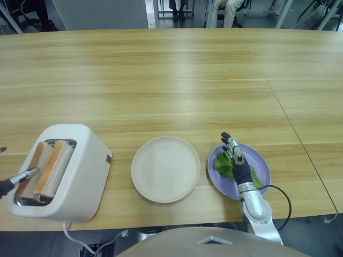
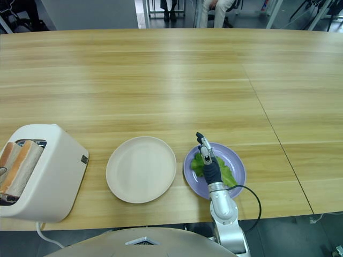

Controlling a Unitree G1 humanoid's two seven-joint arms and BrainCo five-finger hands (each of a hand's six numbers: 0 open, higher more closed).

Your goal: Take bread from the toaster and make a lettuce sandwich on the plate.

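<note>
Left eye view: a white toaster (image 1: 80, 176) sits at the lower left of the wooden counter (image 1: 171, 80), two slices of bread (image 1: 47, 168) standing in its slots. The left hand (image 1: 16, 179) enters at the frame's left edge and touches the nearer slice; its grip is open. An empty cream plate (image 1: 165, 169) lies at lower centre, and just right of it a purple plate (image 1: 261, 160) carries lettuce (image 1: 223, 166). The right hand (image 1: 236, 159) hangs over the lettuce, fingers stretched out, holding nothing.

Right eye view: the toaster meets the lower left edge with the bread inside, the cream plate is at lower centre, and the outstretched right hand is over the lettuce.
</note>
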